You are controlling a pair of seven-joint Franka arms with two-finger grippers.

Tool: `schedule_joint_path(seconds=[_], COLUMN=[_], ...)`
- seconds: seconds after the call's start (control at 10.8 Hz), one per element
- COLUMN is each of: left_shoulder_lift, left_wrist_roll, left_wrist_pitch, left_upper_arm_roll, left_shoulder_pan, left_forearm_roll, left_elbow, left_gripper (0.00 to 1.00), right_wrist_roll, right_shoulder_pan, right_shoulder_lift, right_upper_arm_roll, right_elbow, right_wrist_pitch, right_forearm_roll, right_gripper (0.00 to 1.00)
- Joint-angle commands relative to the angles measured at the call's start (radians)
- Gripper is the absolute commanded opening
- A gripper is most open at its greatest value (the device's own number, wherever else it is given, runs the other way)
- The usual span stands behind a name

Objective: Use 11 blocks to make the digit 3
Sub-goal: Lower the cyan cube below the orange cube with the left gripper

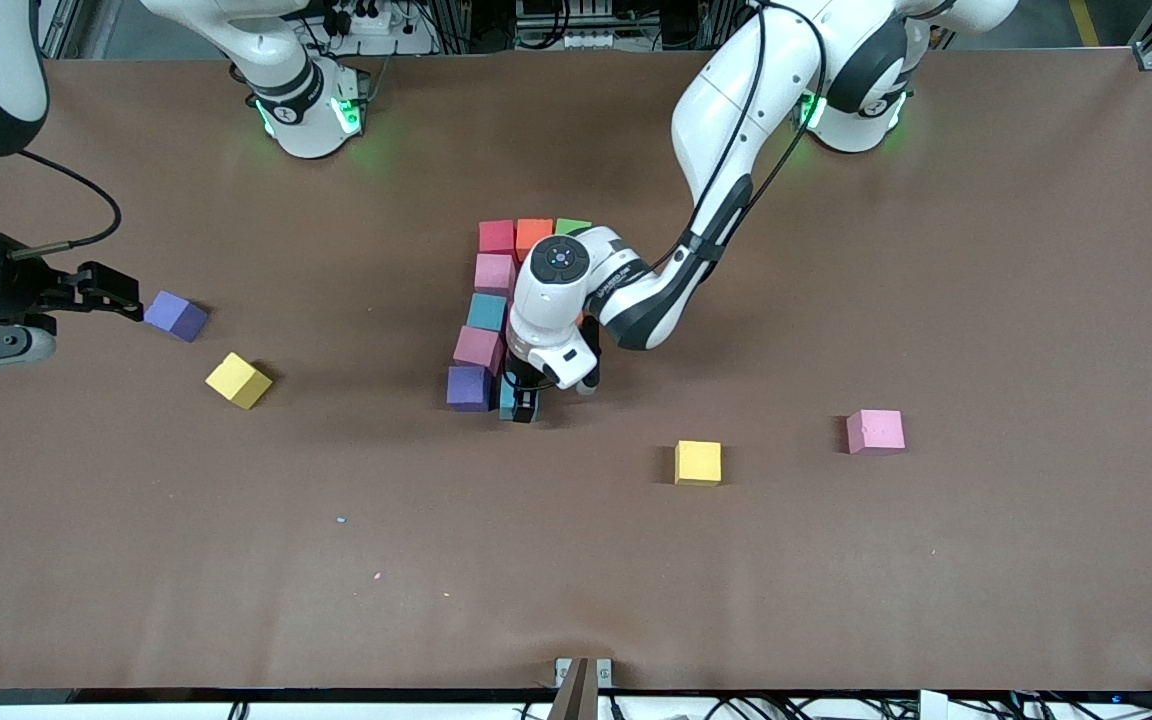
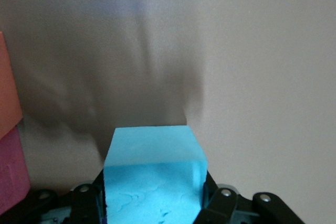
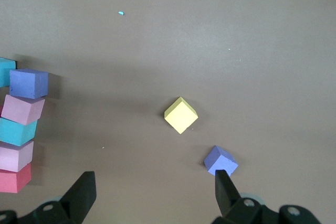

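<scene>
In the front view, your left gripper is down at the near end of the half-built digit 3, its jaws around a blue block that sits just beside the purple block, toward the left arm's end of the bench. From the purple block a column of pink, blue and pink runs away from the camera to a farthest bar of red, orange and green; the arm hides whatever lies under it. Two loose blocks, the yellow block and the pink block, lie toward the left arm's end, and both are nearer to the camera than the digit. The left arm is plainly the closer one for them. In the left wrist view, the blue cube fills the gap between the jaws; you cannot tell whether they grip it or have begun to let go. In the right wrist view, your right gripper waits with jaws spread wide and empty, and a purple cube sits just by one fingertip, with a yellow cube near it, both turned corner-on, so you would need a wrist twist to square up.
</scene>
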Motion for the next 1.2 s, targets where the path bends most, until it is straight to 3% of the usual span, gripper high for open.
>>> schedule_joint_path(seconds=[0.0,0.37,0.74,1.11], left_shoulder_lift=[0.016,-0.018,-0.094,-0.157], left_wrist_roll=[-0.001,0.000,0.003,0.072], left_wrist_pitch=[0.008,-0.003,-0.122,-0.241], left_upper_arm_roll=[0.014,0.008,0.003,0.000], left_shoulder_pan=[-0.014,-0.012,-0.006,0.096], left_forearm_roll=[-0.021,-0.019,-0.018,-0.022], left_elbow=[0.031,0.025,0.016,-0.028], left_gripper=[1.00,1.00,1.00,1.00], right_wrist_roll=[-0.008,-0.009,-0.009,-0.009], right_shoulder_pan=[0.003,0.005,0.006,0.006], right_shoulder_lift=[0.007,0.007,0.007,0.007], right_upper_arm_roll=[0.004,0.004,0.004,0.004], right_elbow=[0.025,0.025,0.025,0.025], right_wrist_pitch=[-0.018,-0.018,-0.018,-0.018], right_forearm_roll=[-0.007,-0.007,-0.005,-0.004], right_gripper=[1.00,1.00,1.00,1.00])
